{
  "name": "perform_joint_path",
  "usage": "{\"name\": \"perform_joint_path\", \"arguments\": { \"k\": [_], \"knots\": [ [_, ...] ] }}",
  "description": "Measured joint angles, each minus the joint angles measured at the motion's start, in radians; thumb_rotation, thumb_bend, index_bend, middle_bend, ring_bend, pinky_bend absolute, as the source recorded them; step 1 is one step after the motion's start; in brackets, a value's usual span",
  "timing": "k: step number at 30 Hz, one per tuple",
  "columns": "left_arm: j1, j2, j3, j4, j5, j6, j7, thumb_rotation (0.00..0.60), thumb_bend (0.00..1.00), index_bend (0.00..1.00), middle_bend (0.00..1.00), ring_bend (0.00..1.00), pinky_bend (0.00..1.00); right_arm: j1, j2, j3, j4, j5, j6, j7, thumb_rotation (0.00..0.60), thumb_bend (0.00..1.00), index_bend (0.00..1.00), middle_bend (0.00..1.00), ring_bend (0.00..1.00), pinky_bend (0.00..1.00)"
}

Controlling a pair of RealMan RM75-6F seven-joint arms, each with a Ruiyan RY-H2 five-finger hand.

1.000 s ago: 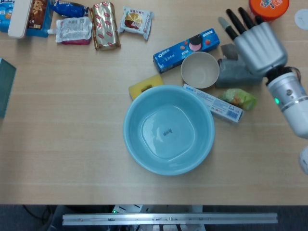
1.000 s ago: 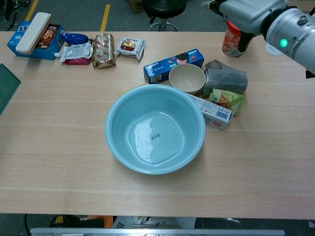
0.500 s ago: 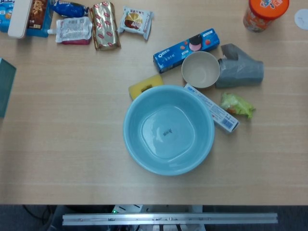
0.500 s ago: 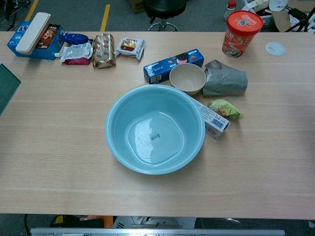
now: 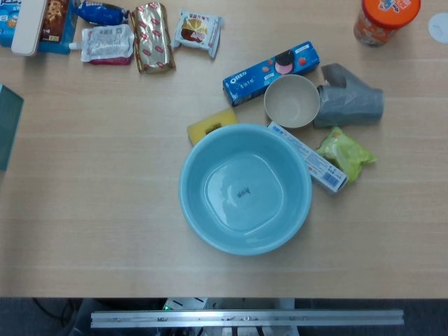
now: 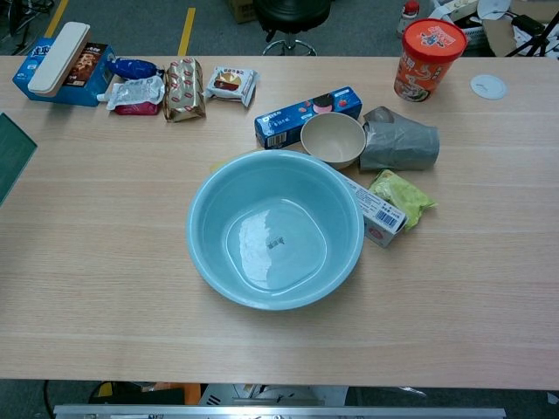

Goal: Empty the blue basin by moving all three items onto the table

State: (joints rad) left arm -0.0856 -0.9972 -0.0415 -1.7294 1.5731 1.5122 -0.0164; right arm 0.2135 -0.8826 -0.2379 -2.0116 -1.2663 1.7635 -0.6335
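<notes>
The blue basin (image 5: 245,187) (image 6: 275,229) stands in the middle of the table with nothing inside it. A white toothpaste box (image 5: 306,157) (image 6: 374,208) lies against its right rim. A crumpled green packet (image 5: 345,153) (image 6: 401,197) rests just right of the box. A beige bowl (image 5: 291,101) (image 6: 332,140) stands upright behind the basin, next to a grey pouch (image 5: 348,106) (image 6: 399,143). A yellow sponge (image 5: 211,124) pokes out from behind the basin's far left rim. Neither hand shows in either view.
An Oreo box (image 5: 270,72) (image 6: 307,115) lies behind the bowl. An orange cup (image 5: 386,18) (image 6: 428,48) stands at the far right. Snack packets (image 5: 154,35) (image 6: 183,88) line the far left edge, and a dark green object (image 5: 8,126) sits at the left edge.
The right hand, over the grey pouch a second ago, has left both views. The green packet has unfolded and spread out beside the toothpaste box.
</notes>
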Motion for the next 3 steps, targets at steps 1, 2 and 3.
{"name": "perform_joint_path", "arguments": {
  "k": [1,2,3],
  "knots": [
    [0.000,0.000,0.000,0.000,0.000,0.001,0.000,0.600,0.43,0.46,0.39,0.32,0.22,-0.005,0.001,0.004,0.001,-0.008,0.000,0.000,0.600,0.11,0.24,0.31,0.25,0.37],
    [0.001,0.000,0.000,-0.001,-0.001,0.004,-0.001,0.600,0.43,0.46,0.39,0.32,0.22,-0.011,0.003,0.011,0.002,-0.018,-0.001,-0.002,0.600,0.11,0.24,0.31,0.25,0.37],
    [0.001,0.000,0.000,-0.001,-0.001,0.006,-0.003,0.600,0.43,0.46,0.39,0.32,0.22,-0.016,0.004,0.016,0.002,-0.025,-0.002,-0.003,0.600,0.11,0.24,0.31,0.25,0.37]
  ]
}}
